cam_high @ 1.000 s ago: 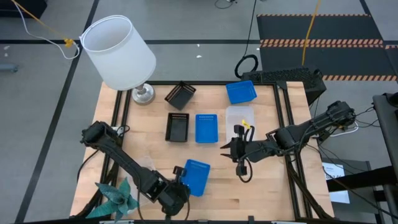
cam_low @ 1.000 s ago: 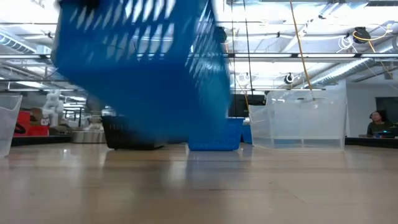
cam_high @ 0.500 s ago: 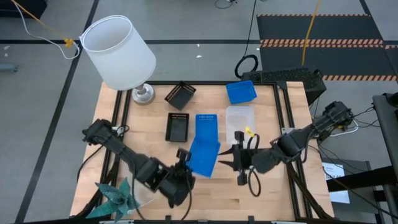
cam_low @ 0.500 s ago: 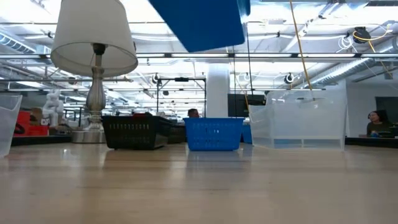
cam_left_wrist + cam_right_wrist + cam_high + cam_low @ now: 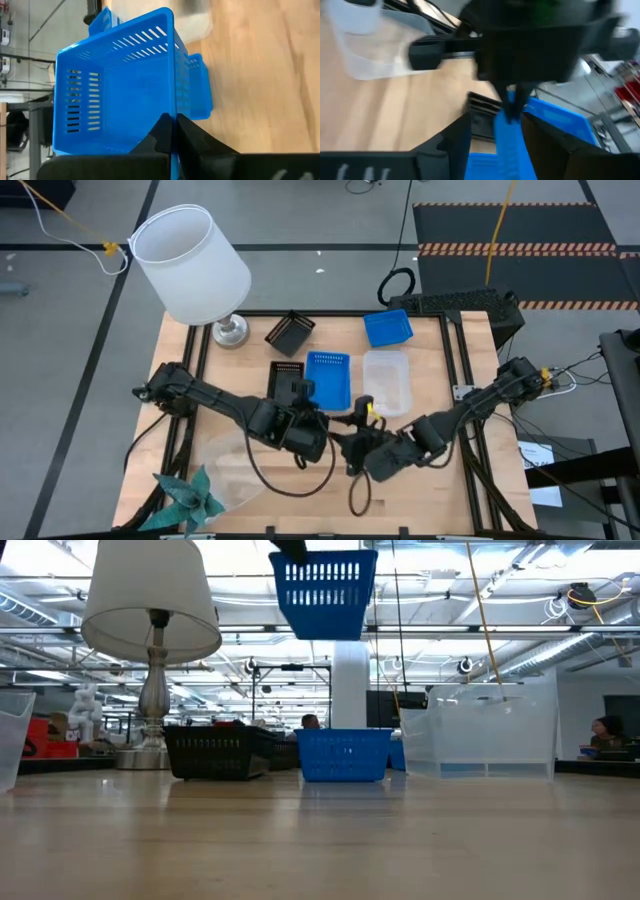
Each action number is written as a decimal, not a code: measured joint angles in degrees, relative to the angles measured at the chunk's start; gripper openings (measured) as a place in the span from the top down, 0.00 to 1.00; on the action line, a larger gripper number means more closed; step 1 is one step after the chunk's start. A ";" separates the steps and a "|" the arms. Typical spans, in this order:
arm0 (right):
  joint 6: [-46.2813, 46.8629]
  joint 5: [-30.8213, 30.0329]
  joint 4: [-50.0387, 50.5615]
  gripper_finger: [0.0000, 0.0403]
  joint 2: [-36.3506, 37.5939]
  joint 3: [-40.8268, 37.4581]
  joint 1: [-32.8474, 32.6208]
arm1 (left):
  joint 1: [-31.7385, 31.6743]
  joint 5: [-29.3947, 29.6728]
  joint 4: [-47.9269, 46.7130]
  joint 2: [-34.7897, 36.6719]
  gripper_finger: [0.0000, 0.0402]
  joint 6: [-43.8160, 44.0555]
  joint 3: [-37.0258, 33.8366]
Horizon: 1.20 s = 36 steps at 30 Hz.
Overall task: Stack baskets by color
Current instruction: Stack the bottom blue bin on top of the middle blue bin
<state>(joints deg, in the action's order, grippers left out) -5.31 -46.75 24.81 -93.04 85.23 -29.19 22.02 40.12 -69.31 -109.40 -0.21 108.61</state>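
Observation:
My left gripper [image 5: 308,402] is shut on a blue basket [image 5: 328,378] held in the air [image 5: 323,592] over a second blue basket [image 5: 343,755] that rests on its bottom at mid table. My right gripper [image 5: 345,442] hovers open just nearside of it. In the right wrist view its fingers [image 5: 455,142] flank a blurred blue wall [image 5: 507,142]; touching or apart, I cannot tell. On the table rest a third blue basket [image 5: 388,327], two black baskets [image 5: 290,332] [image 5: 281,376] and two clear baskets [image 5: 387,380] [image 5: 235,465]. My left gripper pinches the upper edge of one side wall [image 5: 173,112] of the blue basket, one finger inside the basket and one outside. The fingers slant down from the table's near left. The basket is lifted clear and hangs level, its opening upward.
A white-shaded lamp [image 5: 195,265] stands at the far left corner of the table. A teal paper ornament [image 5: 185,498] lies at the near left edge. Bare wood lies along the near right part of the table [image 5: 430,500].
My left gripper has carried the blue basket from the near edge up and toward the far side, over the blue basket at mid table; the basket has turned from tilted to level. My right gripper has moved toward the table's left and near edges, close to the left gripper.

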 joint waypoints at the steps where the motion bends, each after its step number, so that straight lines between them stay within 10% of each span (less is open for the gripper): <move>1: 0.12 -0.07 0.02 0.55 -0.07 0.00 0.54 | 0.02 0.00 0.11 0.00 0.98 -0.04 -0.30; 21: 1.17 5.04 3.31 0.62 -0.12 -4.13 6.97 | 2.16 1.97 0.63 0.00 0.96 -1.07 -0.89; 36: -0.10 6.69 3.49 0.93 -0.12 -4.15 7.39 | 2.14 2.17 2.23 0.02 0.96 -2.34 -0.87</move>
<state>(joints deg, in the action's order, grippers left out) -5.41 -40.06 28.29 -93.17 81.08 -21.80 24.16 42.29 -67.08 -109.38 -2.56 107.74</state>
